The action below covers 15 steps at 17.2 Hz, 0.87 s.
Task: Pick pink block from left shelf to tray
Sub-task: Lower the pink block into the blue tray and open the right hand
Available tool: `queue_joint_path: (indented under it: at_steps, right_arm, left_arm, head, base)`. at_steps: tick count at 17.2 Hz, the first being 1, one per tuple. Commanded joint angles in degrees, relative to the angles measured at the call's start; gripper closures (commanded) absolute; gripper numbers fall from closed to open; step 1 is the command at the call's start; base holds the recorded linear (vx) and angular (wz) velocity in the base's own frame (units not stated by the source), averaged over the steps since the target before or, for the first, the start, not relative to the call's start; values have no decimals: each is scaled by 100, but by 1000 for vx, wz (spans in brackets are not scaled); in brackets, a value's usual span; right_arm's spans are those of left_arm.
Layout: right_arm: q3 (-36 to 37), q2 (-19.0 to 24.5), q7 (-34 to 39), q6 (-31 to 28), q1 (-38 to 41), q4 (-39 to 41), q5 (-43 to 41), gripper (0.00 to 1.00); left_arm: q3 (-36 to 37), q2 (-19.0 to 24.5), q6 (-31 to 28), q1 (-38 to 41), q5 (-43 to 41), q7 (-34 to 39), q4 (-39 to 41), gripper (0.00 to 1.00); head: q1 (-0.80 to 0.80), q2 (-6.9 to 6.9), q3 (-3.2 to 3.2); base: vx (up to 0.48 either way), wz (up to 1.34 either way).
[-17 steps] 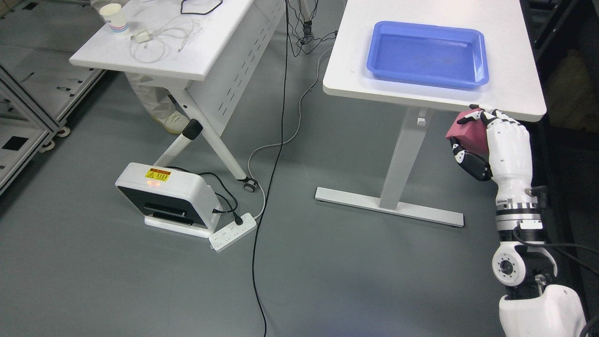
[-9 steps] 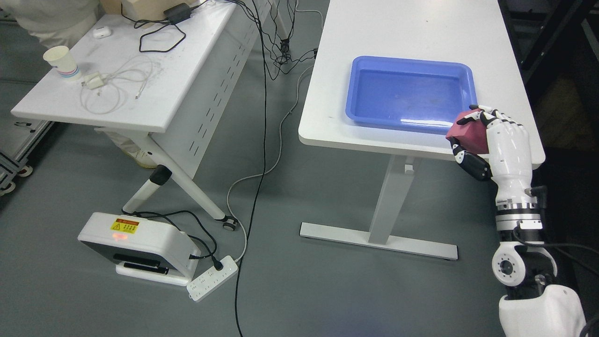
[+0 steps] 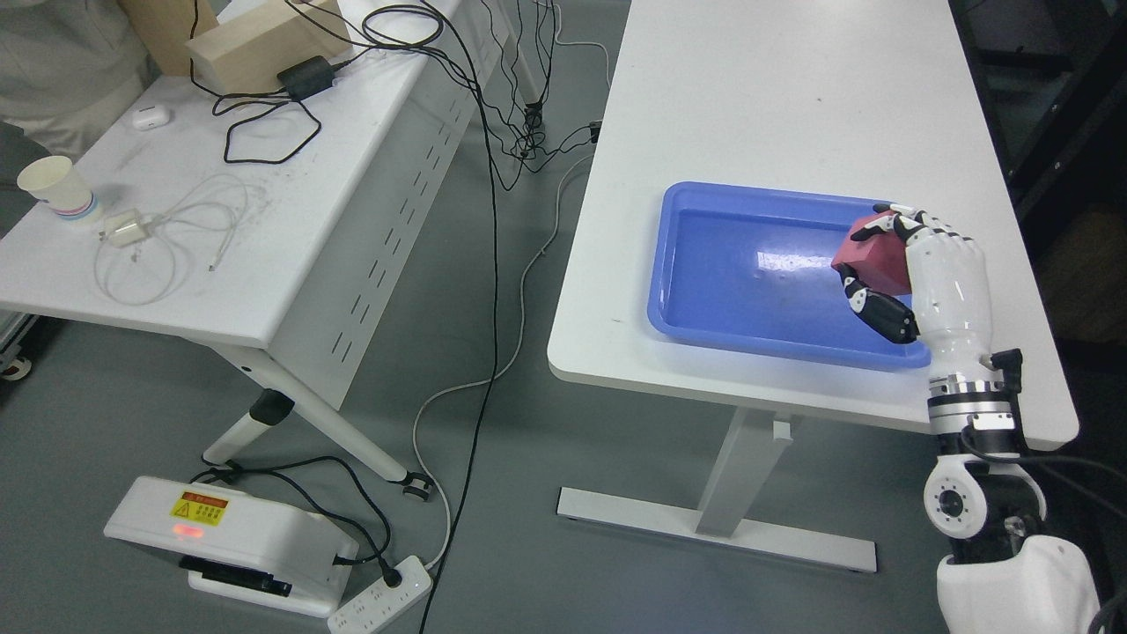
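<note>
My right hand (image 3: pixel 876 264) comes up from the lower right and is shut on the pink block (image 3: pixel 873 259), thumb below and fingers curled over its top. Hand and block hang above the right end of the blue tray (image 3: pixel 704 264), which lies on the white table (image 3: pixel 757 97) near its front edge. The tray holds nothing. The shelf and my left arm are out of view.
A second white table (image 3: pixel 290 229) on the left carries a paper cup (image 3: pixel 55 187), cables, a charger and a wooden box (image 3: pixel 264 40). A person's clothing shows at the top left corner. Cables, a white device (image 3: pixel 229 541) and a power strip (image 3: pixel 379 603) lie on the grey floor.
The whole picture has shifted, so the camera has moved: the table and tray now sit lower and nearer. My right hand with the block has gone from below the table's edge to over the tray's right end.
</note>
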<state>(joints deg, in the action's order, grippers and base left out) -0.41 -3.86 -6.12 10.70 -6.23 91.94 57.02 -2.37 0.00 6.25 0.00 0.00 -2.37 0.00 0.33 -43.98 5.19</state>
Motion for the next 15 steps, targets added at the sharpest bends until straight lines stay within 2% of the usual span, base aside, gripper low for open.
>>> queue_joint_path:
  at_steps: [1,5,9,11,15]
  right_arm:
    - [-486,286,672,2,-10,-203,11,95]
    - [-645,286,813,2,-28,-369,11,91]
    - [-645,286,1024,-16,-54,-502,11,81]
    - [-593,286,1016,-120,-54,-502,-50,62]
    - [-548,286,1025,-568,-54,-502,-682,26]
  left_arm:
    - [0,100,-1,-131,-9,0,100,0]
    - [0,100,-1,-131,-9,0,100,0]
    - [0,100,-1,-131,-9,0,100,0]
    - [0,100,-1,-131,-9,0,100,0]
    - [0,100,-1,-131,-9,0,100,0]
  head:
    - [0,0,0]
    - [0,0,0]
    - [0,0,0]
    - [0,0,0]
    - [0,0,0]
  base:
    - [261,41]
    - [242,48]
    - [150,18]
    - [87,0]
    - [45,0]
